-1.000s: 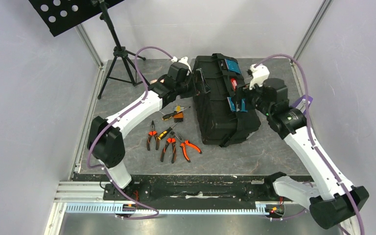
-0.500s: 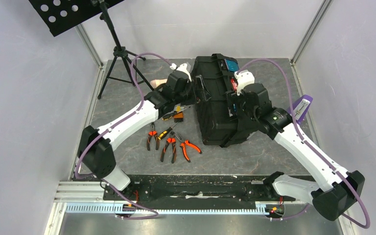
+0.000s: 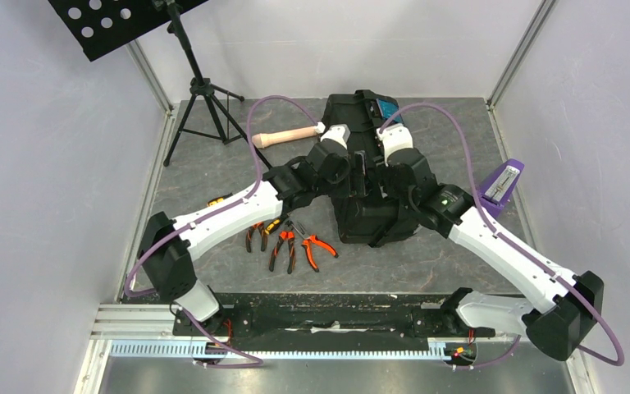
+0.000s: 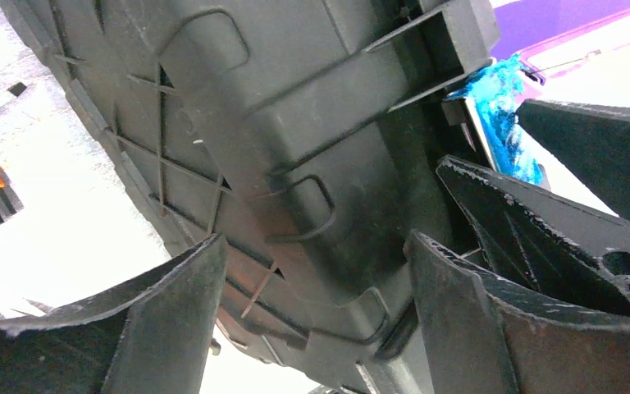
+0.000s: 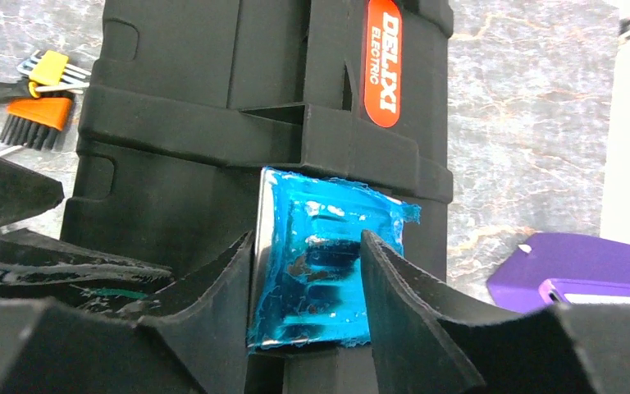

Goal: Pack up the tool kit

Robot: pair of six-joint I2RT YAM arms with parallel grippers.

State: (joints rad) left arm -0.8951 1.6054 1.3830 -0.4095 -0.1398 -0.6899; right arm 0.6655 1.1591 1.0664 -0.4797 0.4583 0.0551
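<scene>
R gripper (image 5: 305,246) narrowed, astride blue latch (image 5: 332,215) on toolbox (image 5: 205,82) (L gripper (image 4: 316,242) spread wide).

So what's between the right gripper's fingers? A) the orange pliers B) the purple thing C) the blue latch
C: in the right wrist view, the right gripper has a finger on each side of the blue latch on the black toolbox.

Grey marbled worktop (image 3: 451,246): beige cylindrical handle (image 3: 283,136) lying at rear, left of centre; purple stapler-like object (image 3: 502,182) near right edge; black tripod stand (image 3: 201,92) with perforated panel (image 3: 107,20), rear left
</scene>
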